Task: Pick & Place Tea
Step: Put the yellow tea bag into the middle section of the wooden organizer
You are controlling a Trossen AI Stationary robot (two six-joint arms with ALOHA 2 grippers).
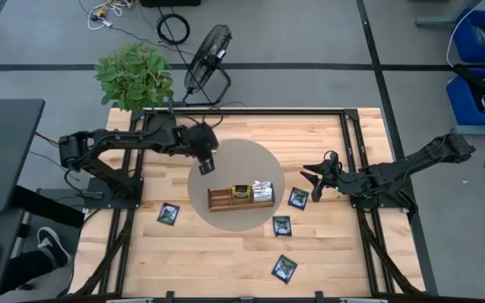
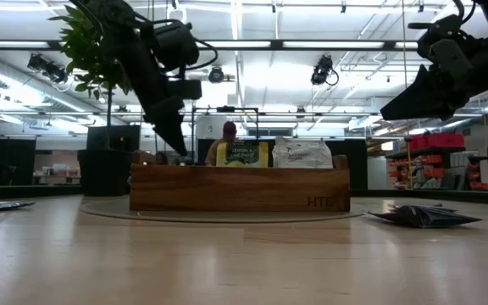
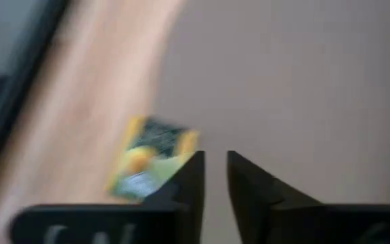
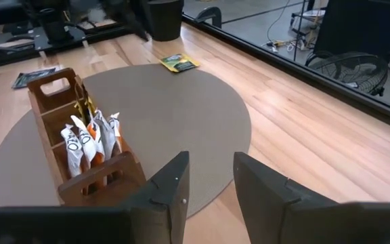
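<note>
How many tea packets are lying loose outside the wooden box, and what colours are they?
Black sachets: 4
Yellow sachet: 1
Total: 5

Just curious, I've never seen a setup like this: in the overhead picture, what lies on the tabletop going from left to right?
Black tea sachet → left end effector → wooden tray → black sachet near the front edge → black sachet beside the mat → right end effector.

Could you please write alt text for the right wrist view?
A wooden tray holding white-and-orange tea sachets stands on a round mat; a yellow sachet lies at the mat's far edge. The right gripper hangs open nearby.
</note>
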